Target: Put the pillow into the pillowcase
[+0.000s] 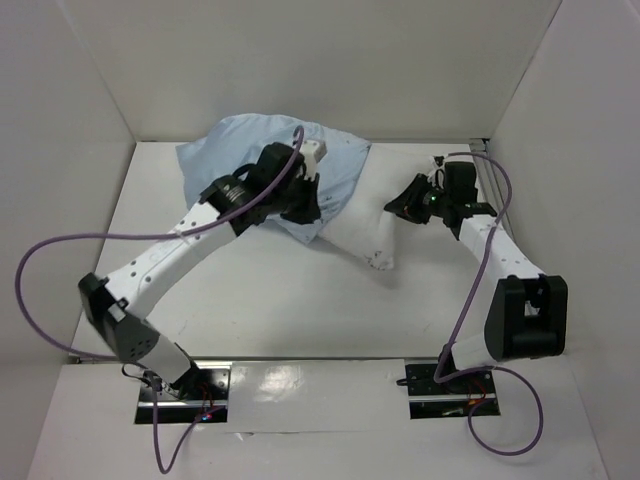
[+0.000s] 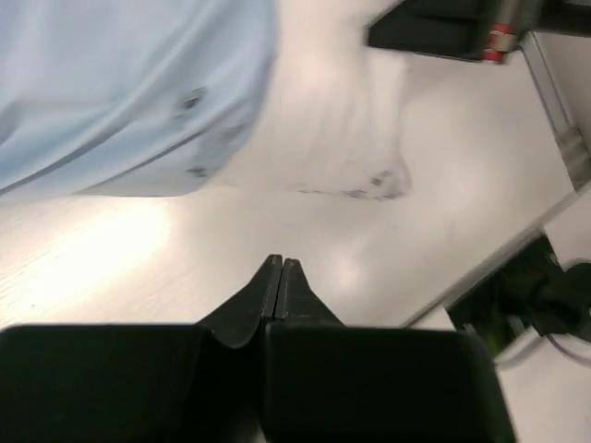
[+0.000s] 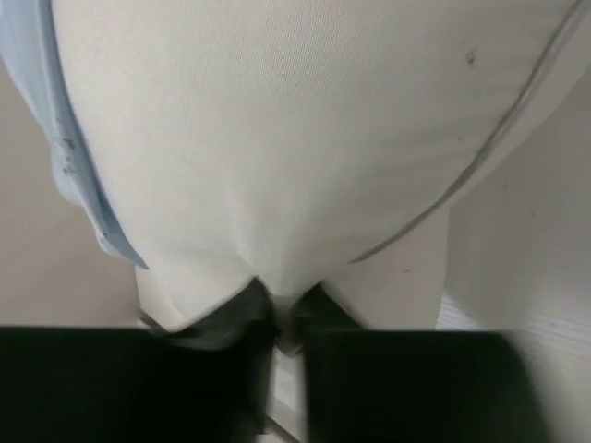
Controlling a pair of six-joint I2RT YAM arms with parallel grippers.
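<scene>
The light blue pillowcase [image 1: 245, 150] lies bunched at the back of the table. The white pillow [image 1: 365, 238] sticks out of it toward the front right, partly inside. My left gripper [image 1: 305, 208] hovers at the pillowcase's front edge. In the left wrist view it [image 2: 280, 265] is shut and empty above the table, with the pillowcase [image 2: 120, 83] at upper left and the pillow [image 2: 342, 120] ahead. My right gripper [image 1: 402, 208] is at the pillow's right side. In the right wrist view it [image 3: 286, 300] is shut on a pinch of the pillow [image 3: 295, 129], with the pillowcase edge [image 3: 60, 138] at left.
White walls enclose the table [image 1: 250, 300] at the back and on both sides. A metal rail [image 1: 490, 175] runs along the right edge. Purple cables [image 1: 60, 250] loop from both arms.
</scene>
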